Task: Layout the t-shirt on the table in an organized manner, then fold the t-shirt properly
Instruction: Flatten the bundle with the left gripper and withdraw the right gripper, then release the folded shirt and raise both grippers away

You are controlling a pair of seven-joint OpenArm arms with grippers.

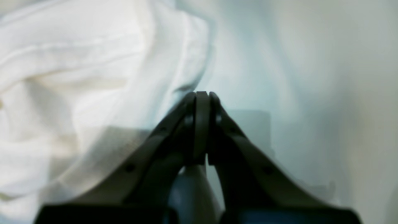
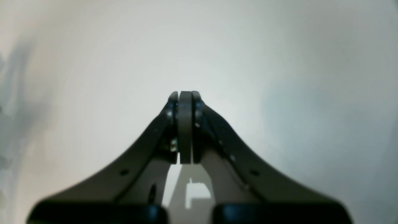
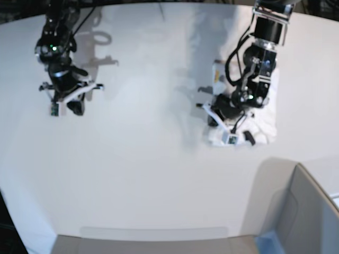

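Observation:
The white t-shirt lies folded into a wrinkled rectangle filling the left of the left wrist view. In the base view the t-shirt is a folded rectangle at the right of the table, partly hidden by the left arm above it. My left gripper is shut on the cloth's edge, holding it between its fingers. My right gripper is shut over bare white tabletop, far from the shirt, on the arm at the base view's left. The shirt's print is hidden.
A grey bin-like box stands at the front right corner, just below the shirt. The table's curved far edge runs along the top of the base view. A dark gap shows at the front left corner.

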